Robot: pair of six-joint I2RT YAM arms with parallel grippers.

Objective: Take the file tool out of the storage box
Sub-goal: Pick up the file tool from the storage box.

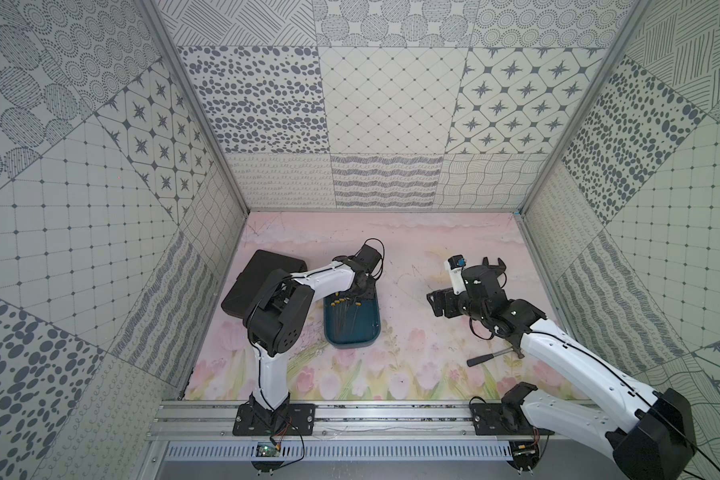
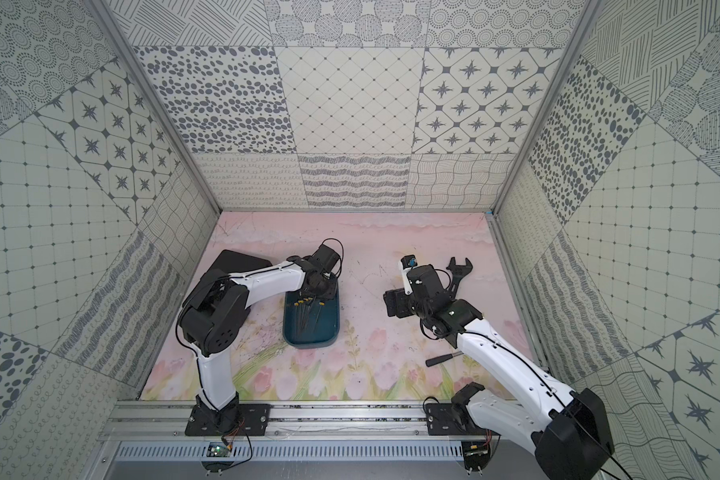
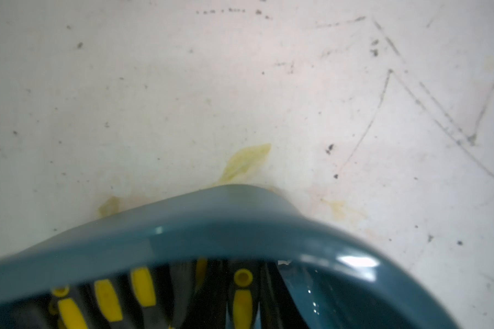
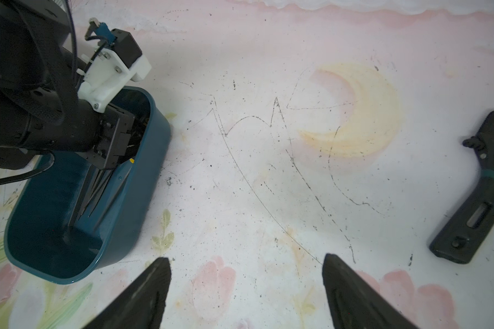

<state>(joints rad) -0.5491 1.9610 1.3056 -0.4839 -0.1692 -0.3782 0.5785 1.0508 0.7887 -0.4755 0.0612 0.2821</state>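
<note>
Shallow dark teal plastic storage box (image 1: pixel 371 328), left jaws nearly closed at its twelve o'clock end among yellow-black file tool handles (image 3: pixel 241 302), right jaws apart, empty.

Reaches forward with the left arm (image 1: pixel 267 374), elbow bent up high and wrist tipped down, pointing the left gripper (image 4: pixel 112 151) straight down with its jaws nearly closed. Stretches in from the near right corner with the right arm (image 1: pixel 578 370), wrist turned toward the middle, holding the right gripper (image 4: pixel 246 262) in the air with its two fingers (image 4: pixel 143 296) spread wide apart.
</note>
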